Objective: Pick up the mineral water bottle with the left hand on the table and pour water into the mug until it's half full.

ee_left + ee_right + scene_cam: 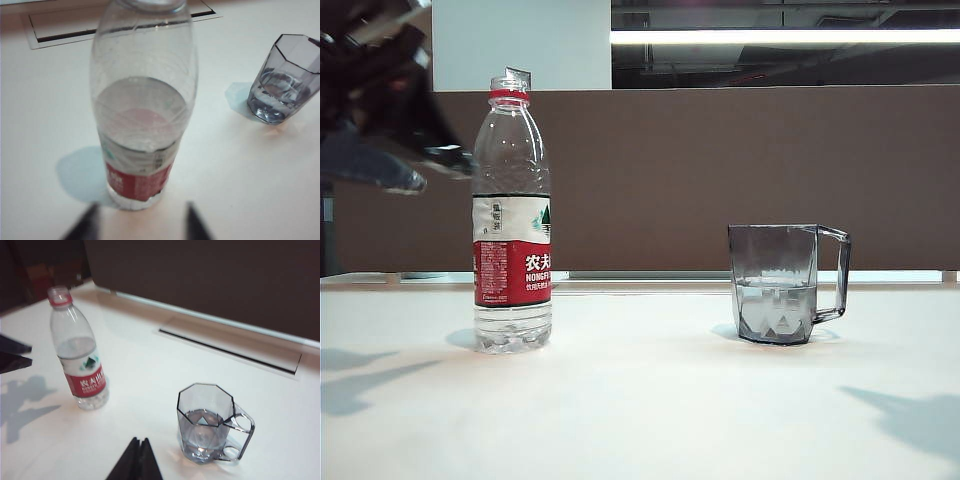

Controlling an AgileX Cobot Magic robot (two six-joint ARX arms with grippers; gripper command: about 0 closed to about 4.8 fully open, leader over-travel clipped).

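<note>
Blurred arm, cropped bottle top, cut-off jaws

In the exterior view the left gripper is a dark blur cut by the picture's edge, so how its jaws stand is unclear there. The left wrist view crops the mineral water bottle above its shoulder and the mug at the frame edge, with only two blurred finger tips showing. In the right wrist view the right gripper shows only its dark tips, pressed together, and the bottle's small label print is unreadable.
</note>
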